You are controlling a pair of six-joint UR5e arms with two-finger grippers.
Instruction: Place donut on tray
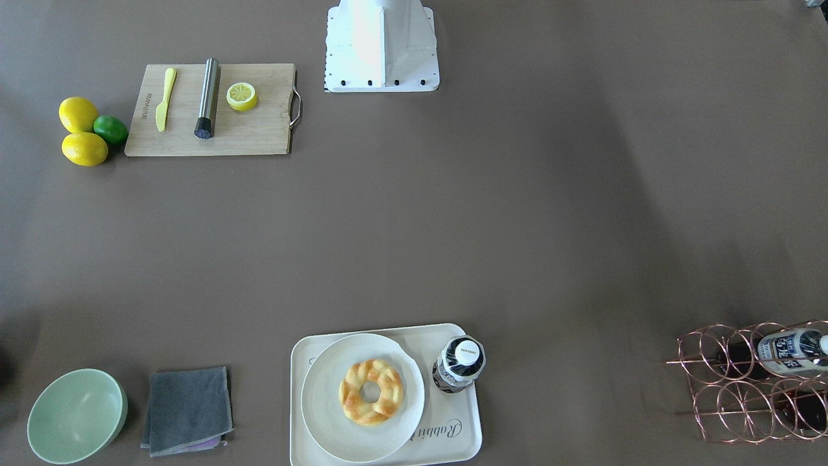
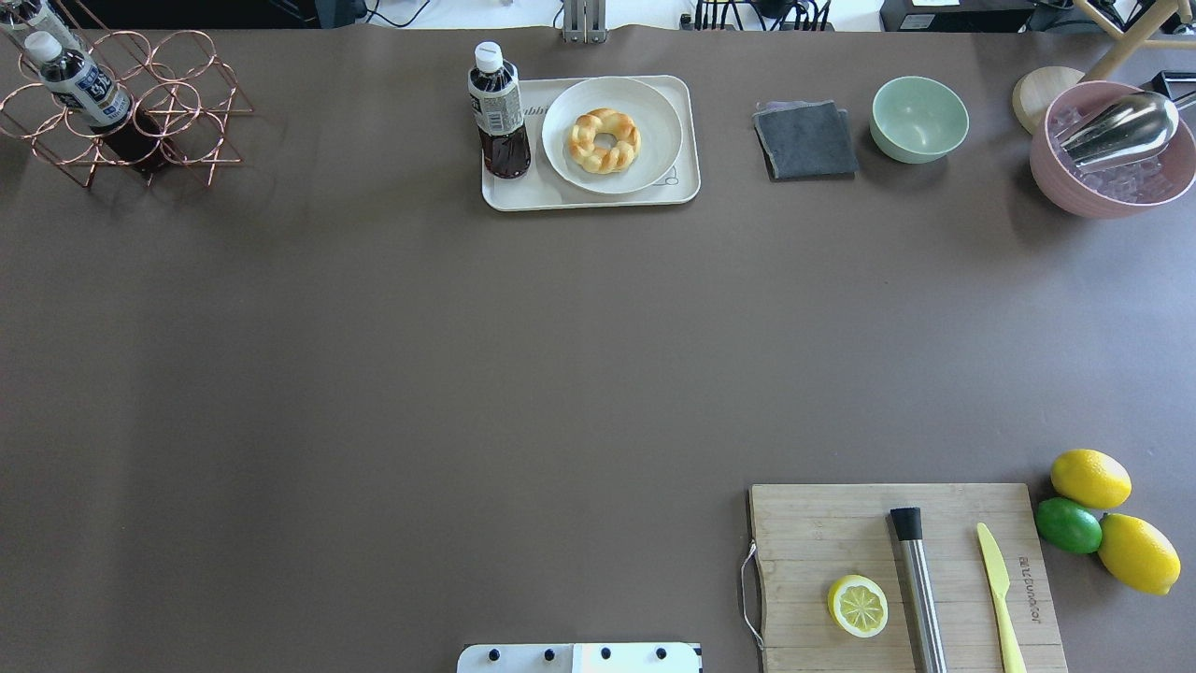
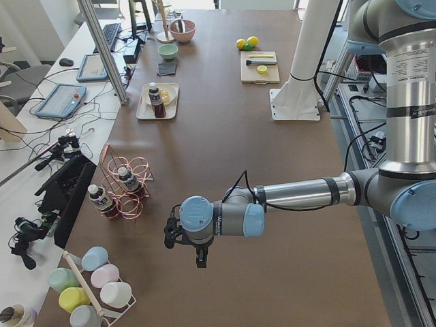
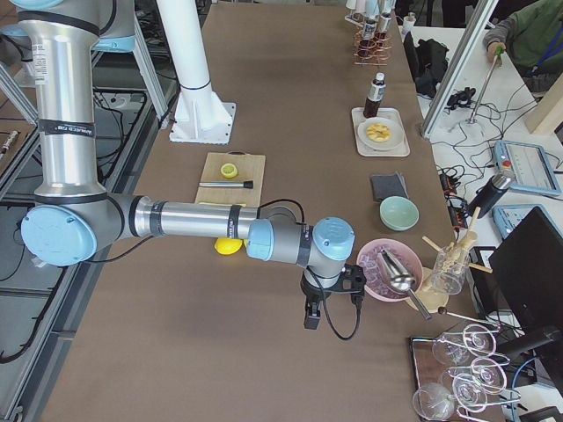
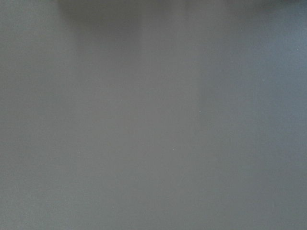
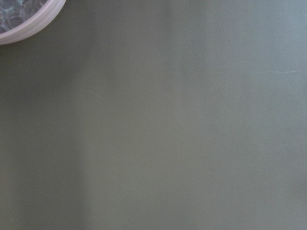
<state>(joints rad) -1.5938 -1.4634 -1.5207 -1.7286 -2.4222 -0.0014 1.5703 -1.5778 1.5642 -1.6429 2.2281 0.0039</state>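
The donut, a golden braided ring, lies on a round white plate that sits on the cream tray at the table's far edge, opposite the robot base. It also shows in the overhead view, on the tray. A dark drink bottle stands on the tray beside the plate. My left gripper hangs over bare table at the left end, far from the tray. My right gripper hangs over the table near the pink bowl. I cannot tell whether either is open or shut.
A wooden cutting board with a lemon half, a metal rod and a yellow knife lies near the base. Two lemons and a lime sit beside it. A grey cloth, green bowl, pink ice bowl and copper bottle rack line the far edge.
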